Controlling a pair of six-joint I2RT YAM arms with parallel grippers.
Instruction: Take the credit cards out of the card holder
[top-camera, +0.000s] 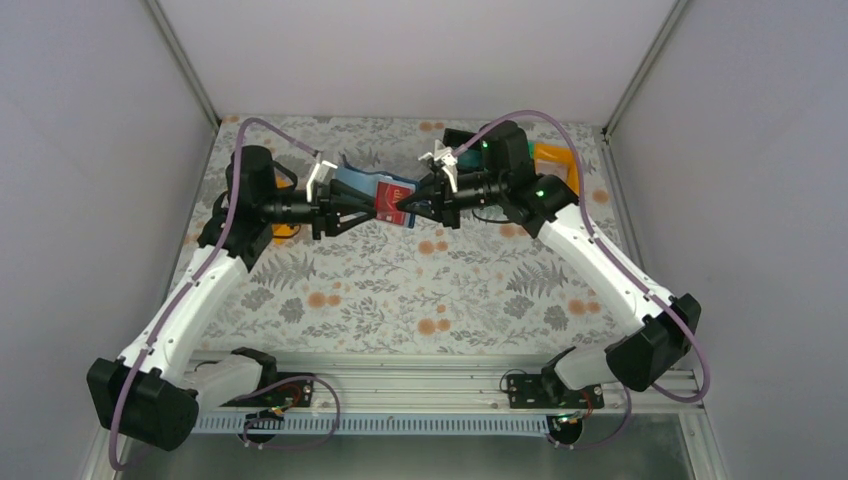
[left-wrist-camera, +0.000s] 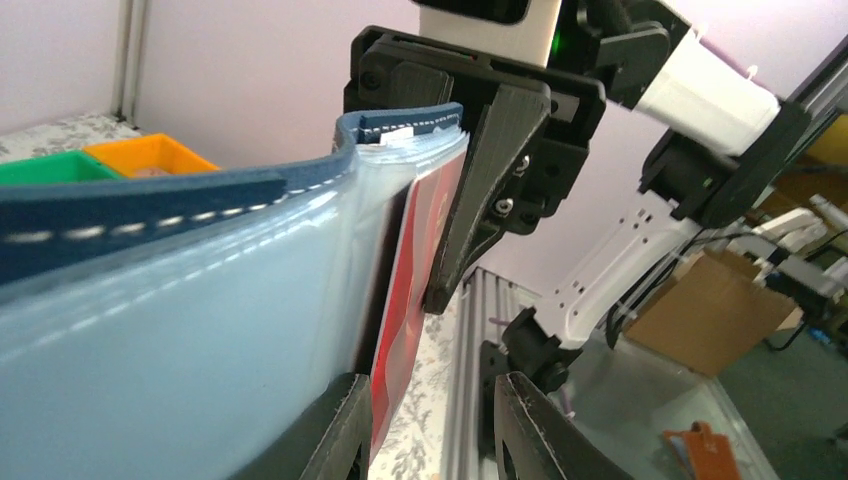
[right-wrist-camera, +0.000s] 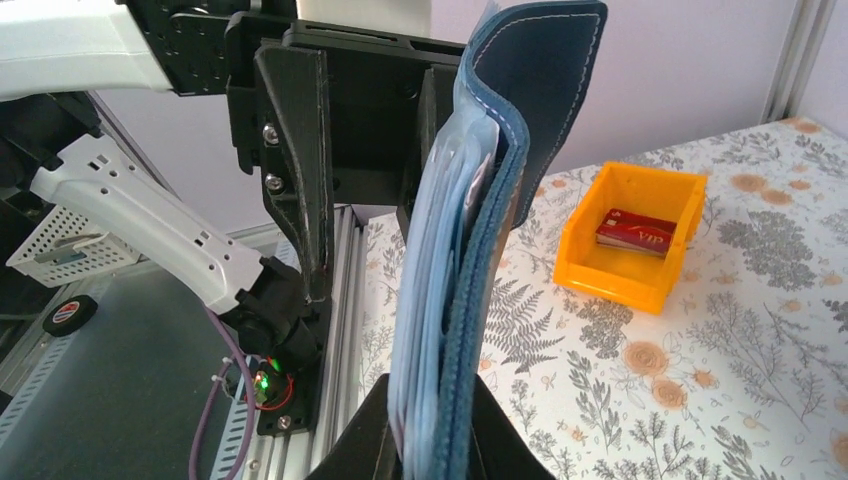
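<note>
Evidently the step is drawing a card out; the right gripper (right-wrist-camera: 440, 450) is clamped on the navy card holder (right-wrist-camera: 470, 300), held upright above the table (top-camera: 400, 290); the left gripper (left-wrist-camera: 428, 400) has its jaws apart around a protruding red credit card (left-wrist-camera: 415, 290) (not gripping it); next, close on it and pull straight; 1 other red card (right-wrist-camera: 636, 229) lies in the orange bin (right-wrist-camera: 640, 275).

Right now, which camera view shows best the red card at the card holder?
The left wrist view: the red card stands large in the middle, right beside the card holder. The top view shows only a small red patch of it. In the right wrist view the holder hides it.
</note>
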